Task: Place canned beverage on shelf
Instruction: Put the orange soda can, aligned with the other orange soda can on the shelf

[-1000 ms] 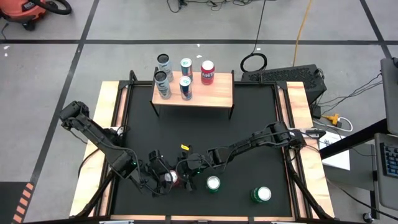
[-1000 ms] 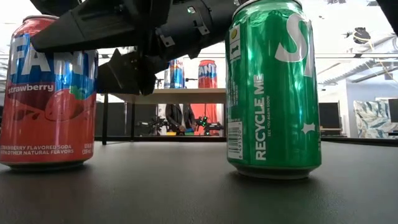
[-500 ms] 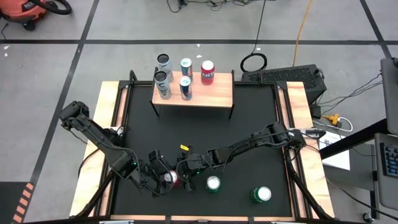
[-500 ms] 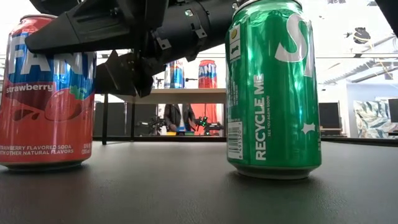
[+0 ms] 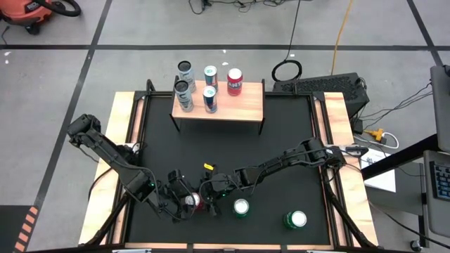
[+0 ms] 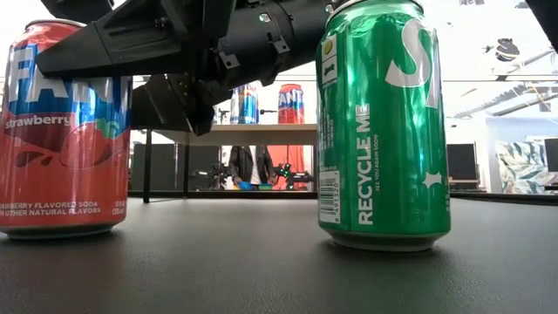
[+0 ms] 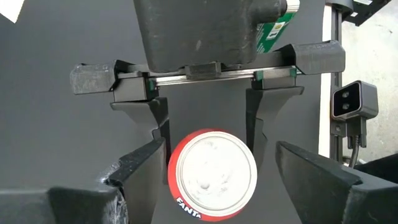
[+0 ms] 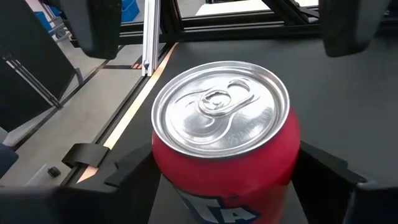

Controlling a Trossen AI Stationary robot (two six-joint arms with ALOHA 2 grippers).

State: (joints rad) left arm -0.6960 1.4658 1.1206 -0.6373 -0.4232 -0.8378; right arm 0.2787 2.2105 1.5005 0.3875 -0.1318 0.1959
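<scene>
Well in front of the shelf (image 5: 218, 103), your right gripper (image 8: 224, 168) straddles the red can (image 8: 225, 134), fingers spread, unclamped. Left gripper (image 7: 214, 162) flanks it too, unclosed. Close, lift, carry shelfward.

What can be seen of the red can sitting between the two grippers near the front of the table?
The red can is a strawberry Fanta: red printed metal wall, silver lid with an unopened pull tab. It stands upright on the black table, left of the green can in the low view. Both the left gripper and the right gripper have their fingers on either side of it; whether they touch it is unclear.
</scene>
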